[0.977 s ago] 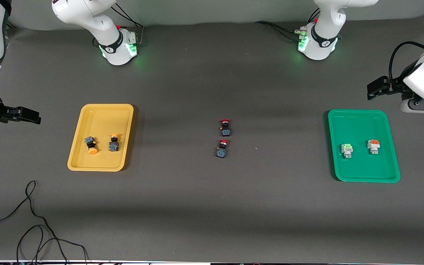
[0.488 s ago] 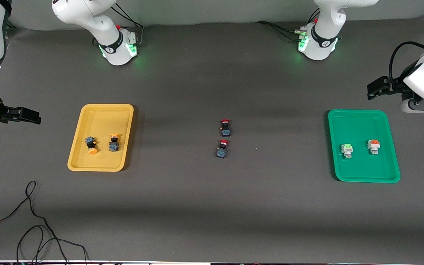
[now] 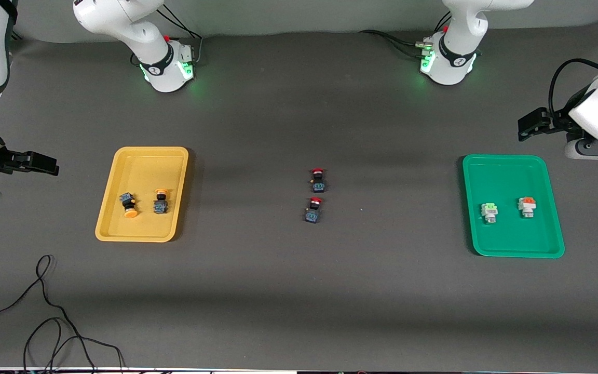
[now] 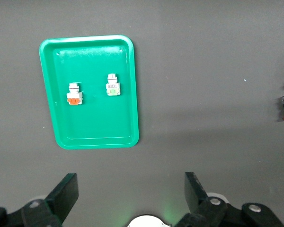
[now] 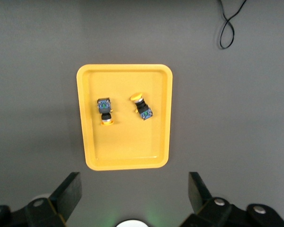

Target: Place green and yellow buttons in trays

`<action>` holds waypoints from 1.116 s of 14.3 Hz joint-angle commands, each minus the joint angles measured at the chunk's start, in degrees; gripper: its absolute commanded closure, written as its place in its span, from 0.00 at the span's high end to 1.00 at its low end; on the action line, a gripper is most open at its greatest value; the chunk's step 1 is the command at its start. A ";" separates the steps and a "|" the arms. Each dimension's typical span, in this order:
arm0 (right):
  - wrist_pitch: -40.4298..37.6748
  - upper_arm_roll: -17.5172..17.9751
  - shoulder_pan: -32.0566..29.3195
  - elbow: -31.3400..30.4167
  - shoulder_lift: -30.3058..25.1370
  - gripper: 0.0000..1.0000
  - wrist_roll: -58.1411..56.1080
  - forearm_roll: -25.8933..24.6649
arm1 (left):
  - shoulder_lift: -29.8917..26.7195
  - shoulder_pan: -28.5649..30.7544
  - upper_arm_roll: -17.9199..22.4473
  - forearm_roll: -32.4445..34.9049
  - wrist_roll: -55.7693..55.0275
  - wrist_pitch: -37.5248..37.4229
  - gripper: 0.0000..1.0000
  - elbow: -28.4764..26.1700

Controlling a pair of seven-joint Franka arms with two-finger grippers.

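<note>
On trays (image 3: 143,156): buttons (image 3: 130,203); both grippers (image 4: 128,198) open.

Grey table (image 3: 299,291) carries yellow tray (image 3: 117,228), green tray (image 3: 556,228), red-capped switches (image 3: 315,195)

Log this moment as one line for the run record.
yellow tray: two yellow buttons | green tray: green button | left gripper: open, above table | right gripper: open, above table

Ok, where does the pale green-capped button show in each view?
Front view: green-capped button in the green tray, beside an orange-capped switch.
Left wrist view: in that tray, button.
Right wrist view: not in it.
Shared landmark: the green tray.
</note>
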 commanded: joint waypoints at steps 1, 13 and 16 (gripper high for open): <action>5.56 17.19 -15.11 -14.77 -20.67 1.00 0.91 -2.66 | -0.57 -0.65 0.44 -0.05 0.27 -0.83 1.00 0.02; 5.56 17.19 -15.11 -14.77 -20.67 1.00 0.91 -2.66 | -0.75 -0.47 0.44 -0.05 0.27 -1.27 1.00 0.20; 5.56 17.19 -15.11 -14.77 -20.67 1.00 0.91 -2.66 | -0.75 -0.47 0.44 -0.05 0.27 -1.71 1.00 0.28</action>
